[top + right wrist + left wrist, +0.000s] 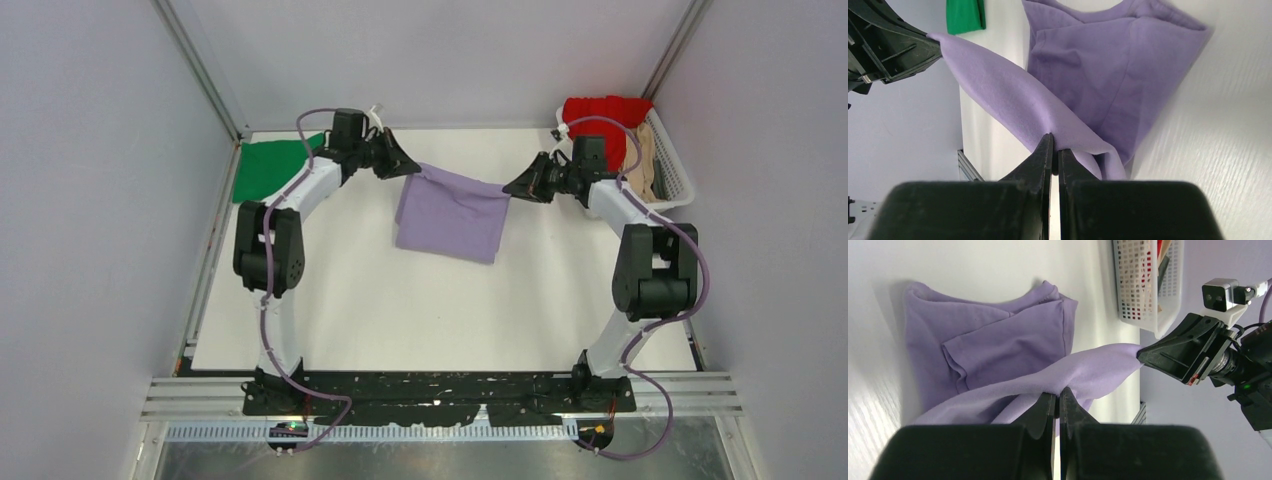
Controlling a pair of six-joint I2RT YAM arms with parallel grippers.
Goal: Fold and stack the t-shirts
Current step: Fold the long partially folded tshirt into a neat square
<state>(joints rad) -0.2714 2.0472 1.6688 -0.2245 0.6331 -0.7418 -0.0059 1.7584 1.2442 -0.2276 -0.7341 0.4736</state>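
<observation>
A lavender soft cloth t-shirt (450, 215) is stretched between two arms toward 12 o'clock on the white table (400, 310), its lower part draped on the surface. The left gripper (412, 166) pinches its 10 o'clock corner, the right gripper (510, 188) its 2 o'clock corner. A bright green cloth t-shirt (268, 168) lies at the table's 10 o'clock. At 2 o'clock a white slatted plastic basket (675, 170) holds a red cloth t-shirt (600, 115) and a tan cloth t-shirt (640, 170)

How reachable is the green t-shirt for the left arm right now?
Probably not yet: the green t-shirt lies close beside it, path free, but the left gripper is shut on the lavender t-shirt.
</observation>
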